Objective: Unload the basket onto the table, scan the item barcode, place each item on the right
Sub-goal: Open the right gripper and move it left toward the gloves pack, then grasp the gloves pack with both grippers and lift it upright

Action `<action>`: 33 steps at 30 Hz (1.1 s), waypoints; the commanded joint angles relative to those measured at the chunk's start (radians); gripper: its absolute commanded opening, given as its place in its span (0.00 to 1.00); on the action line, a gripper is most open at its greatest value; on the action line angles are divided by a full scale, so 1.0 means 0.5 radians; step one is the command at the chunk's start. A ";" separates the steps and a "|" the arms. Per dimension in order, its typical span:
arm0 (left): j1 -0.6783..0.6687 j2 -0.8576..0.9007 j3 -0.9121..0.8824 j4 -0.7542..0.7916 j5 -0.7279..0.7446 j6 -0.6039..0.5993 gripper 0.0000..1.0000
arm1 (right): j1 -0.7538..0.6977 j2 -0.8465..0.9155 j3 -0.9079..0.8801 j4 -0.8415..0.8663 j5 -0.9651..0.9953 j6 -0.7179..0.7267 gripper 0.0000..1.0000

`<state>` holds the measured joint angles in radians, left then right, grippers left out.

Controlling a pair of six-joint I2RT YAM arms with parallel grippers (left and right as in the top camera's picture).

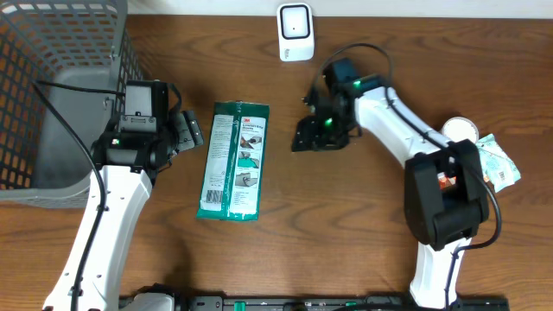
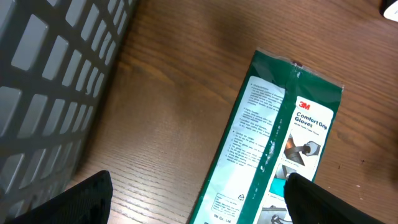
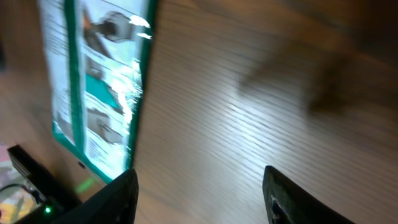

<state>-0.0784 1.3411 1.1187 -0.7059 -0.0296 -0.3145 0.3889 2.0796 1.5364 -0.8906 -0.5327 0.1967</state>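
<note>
The item is a flat green 3M gloves package [image 1: 233,160] lying face up on the wooden table; I can make out a barcode on it. My left gripper [image 1: 192,130] hovers at the package's upper left edge, open. In the left wrist view the package [image 2: 280,143] runs under the right finger, with bare wood between the jaws of the left gripper [image 2: 199,200]. My right gripper [image 1: 307,134] is to the right of the package, apart from it and open. The blurred right wrist view has the package [image 3: 99,81] at the upper left and only table between the fingers of the right gripper [image 3: 199,194].
A grey mesh basket [image 1: 52,86] fills the left side, also close by in the left wrist view [image 2: 50,81]. A white scanner-like device [image 1: 295,33] stands at the back centre. A round white container [image 1: 460,130] and a small packet [image 1: 499,164] lie at the right.
</note>
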 commanded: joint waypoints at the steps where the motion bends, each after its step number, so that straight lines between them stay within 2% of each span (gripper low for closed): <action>1: 0.008 -0.004 -0.003 -0.005 -0.016 0.004 0.85 | 0.117 0.001 -0.036 0.098 -0.118 0.096 0.58; 5: 0.008 0.002 -0.004 -0.023 -0.002 0.006 0.83 | 0.213 0.001 -0.040 0.185 -0.079 0.227 0.57; 7: 0.002 0.014 -0.005 -0.047 -0.001 0.012 0.59 | 0.243 0.001 -0.040 0.201 -0.016 0.269 0.56; 8: -0.003 0.027 -0.005 -0.066 -0.002 0.012 0.51 | 0.256 0.001 -0.040 0.211 0.011 0.290 0.56; 10: -0.003 0.064 -0.005 -0.101 -0.002 0.018 0.45 | 0.275 0.001 -0.040 0.241 0.024 0.297 0.56; 12: -0.003 0.117 -0.005 -0.124 -0.002 0.075 0.27 | 0.291 0.001 -0.040 0.263 0.024 0.320 0.56; 15: -0.003 0.262 -0.005 -0.121 -0.002 0.121 0.19 | 0.294 0.001 -0.040 0.286 0.024 0.340 0.56; 18: -0.003 0.396 -0.005 -0.090 0.008 0.143 0.19 | 0.294 0.001 -0.041 0.285 0.024 0.340 0.57; 23: -0.003 0.640 -0.005 -0.006 0.240 0.294 0.19 | 0.295 0.001 -0.083 0.294 0.021 0.372 0.58; 25: -0.003 0.722 -0.005 0.011 0.247 0.294 0.19 | 0.295 0.001 -0.116 0.317 0.021 0.385 0.58; 33: -0.003 1.023 -0.005 0.116 0.249 0.330 0.19 | 0.353 0.001 -0.308 0.622 -0.005 0.417 0.55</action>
<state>-0.0803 1.8103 1.1187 -0.6514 0.0822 -0.1741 0.5377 2.0796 1.4101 -0.6086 -0.5240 0.3878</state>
